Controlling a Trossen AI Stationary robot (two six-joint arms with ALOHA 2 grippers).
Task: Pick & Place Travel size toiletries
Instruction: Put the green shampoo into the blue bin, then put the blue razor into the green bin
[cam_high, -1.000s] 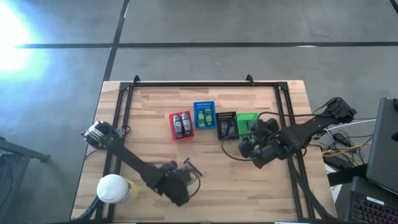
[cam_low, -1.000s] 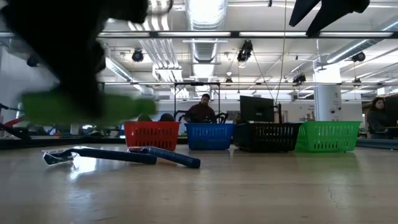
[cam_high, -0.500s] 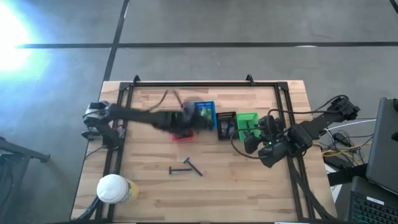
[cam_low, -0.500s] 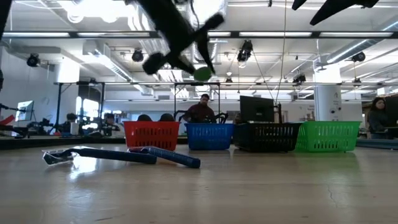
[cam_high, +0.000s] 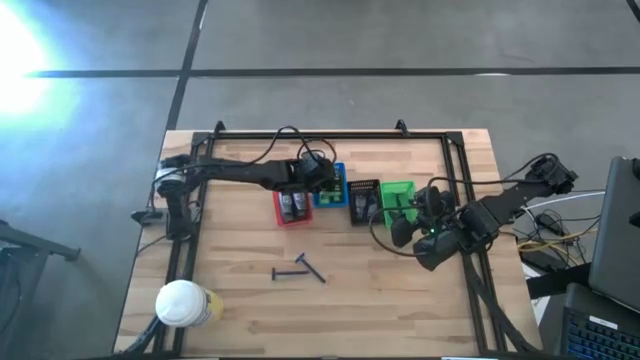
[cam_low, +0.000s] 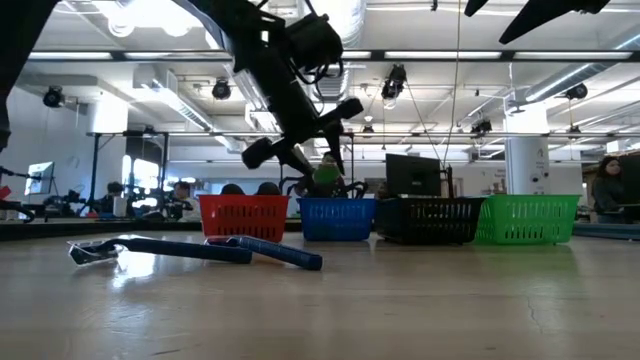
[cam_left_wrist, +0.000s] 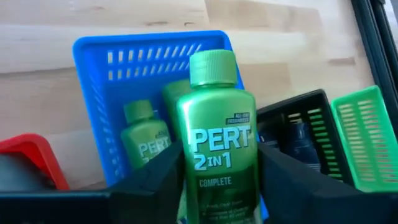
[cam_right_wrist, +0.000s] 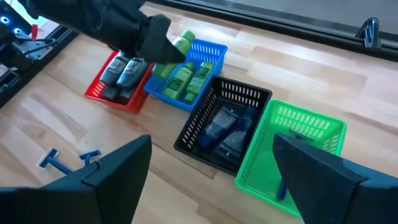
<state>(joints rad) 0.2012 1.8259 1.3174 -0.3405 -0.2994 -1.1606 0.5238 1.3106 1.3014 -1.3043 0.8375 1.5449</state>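
Left claw (cam_left_wrist: 217, 180) grips a green Pert bottle (cam_left_wrist: 217, 143) upright, hanging over the blue basket (cam_high: 328, 185), where two more green bottles (cam_left_wrist: 146, 134) already lie. Right claw (cam_right_wrist: 211, 180) hangs wide open and empty just off the green basket (cam_high: 397, 197), at the bench's right side. Two dark blue razors (cam_high: 298, 268) lie loose on the bench (cam_high: 380, 300), grey bottles (cam_high: 292, 200) in the red basket (cam_right_wrist: 109, 96).
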